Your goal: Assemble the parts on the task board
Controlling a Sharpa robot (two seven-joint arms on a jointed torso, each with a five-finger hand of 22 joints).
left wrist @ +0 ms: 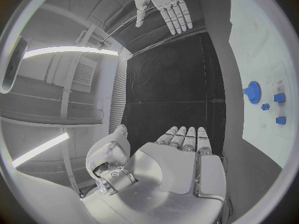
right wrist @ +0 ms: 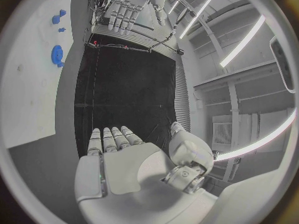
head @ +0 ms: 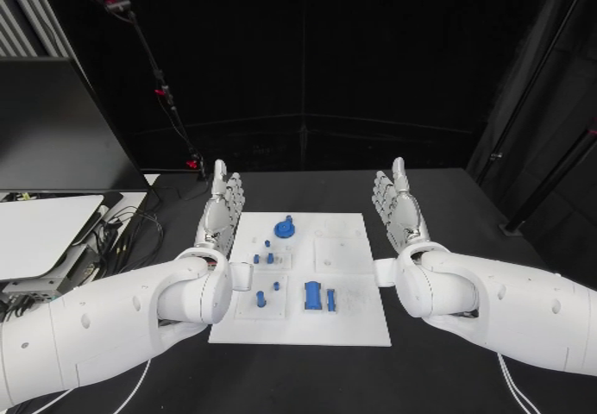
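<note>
The white task board (head: 348, 323) lies flat in the middle of the black table. On it are a blue gear (head: 285, 228) near its far end, a few small blue pieces (head: 265, 257) in the middle, and a larger blue block (head: 311, 295) with slim pieces beside it nearer me. My left hand (head: 220, 207) stands flat and open beside the board's left edge, fingers stretched away from me. My right hand (head: 399, 203) mirrors it beside the right edge, empty. The gear (left wrist: 252, 91) and the right hand (left wrist: 163, 5) appear in the left wrist view; the gear (right wrist: 57, 55) and the left hand (right wrist: 124, 10) in the right wrist view.
A pale flat device (head: 44, 228) and tangled cables (head: 124, 228) lie at the table's left side. A dark monitor (head: 56, 129) stands behind them. Black tabletop (head: 311, 185) stretches beyond the board to the far edge.
</note>
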